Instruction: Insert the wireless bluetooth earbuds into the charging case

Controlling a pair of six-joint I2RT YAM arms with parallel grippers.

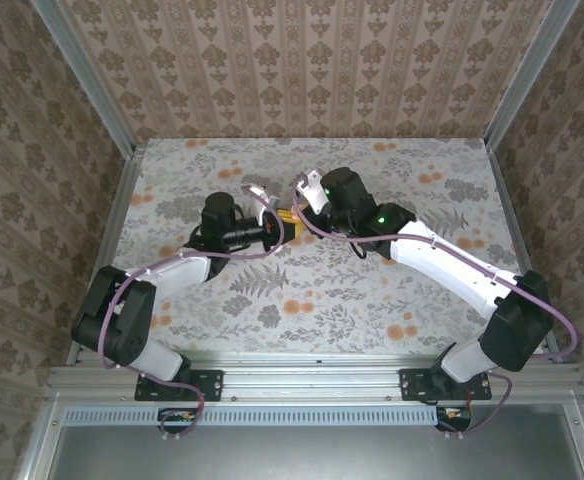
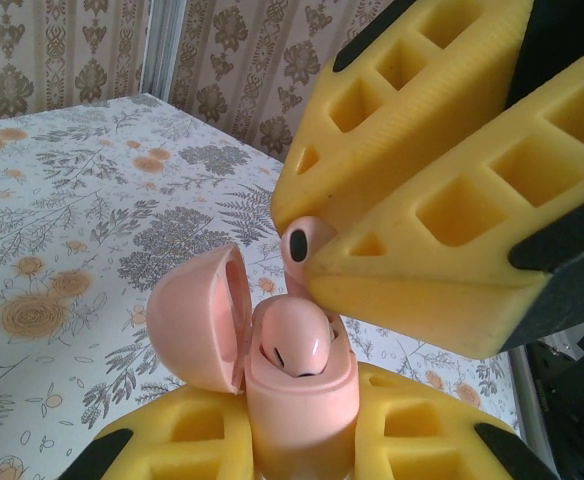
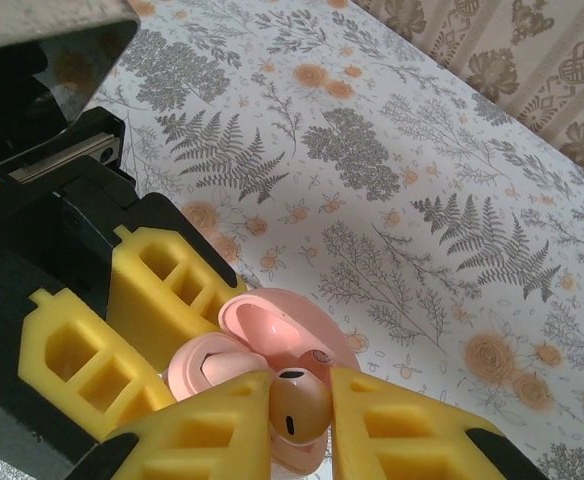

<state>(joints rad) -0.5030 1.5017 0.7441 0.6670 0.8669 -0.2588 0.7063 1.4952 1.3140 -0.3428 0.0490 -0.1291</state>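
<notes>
I have the left gripper [image 2: 297, 445] pressed onto the pink charging case [image 2: 297, 405], its yellow fingers clamping the body from both sides. It holds the case upright above the counter [image 2: 62, 200], so the mouth faces up and the case cannot slide when something is pushed into it. The lid [image 2: 197, 320] is swung open to one side, clear of the approach. The right gripper [image 3: 300, 405] comes in from above, pinching one pink earbud [image 2: 297, 242] at the very fingertips, which leaves part of it exposed to enter first. That earbud hangs just above the case mouth, near it but not yet in. A second earbud [image 2: 294, 345] appears to sit already in the mouth, though I cannot be sure it is fully seated. In the overhead view the two grippers meet mid-counter. I judge the next move needs a small, well-aligned descent into the free socket, which I cannot make out; a tilt would likely jam the earbud on the rim.
</notes>
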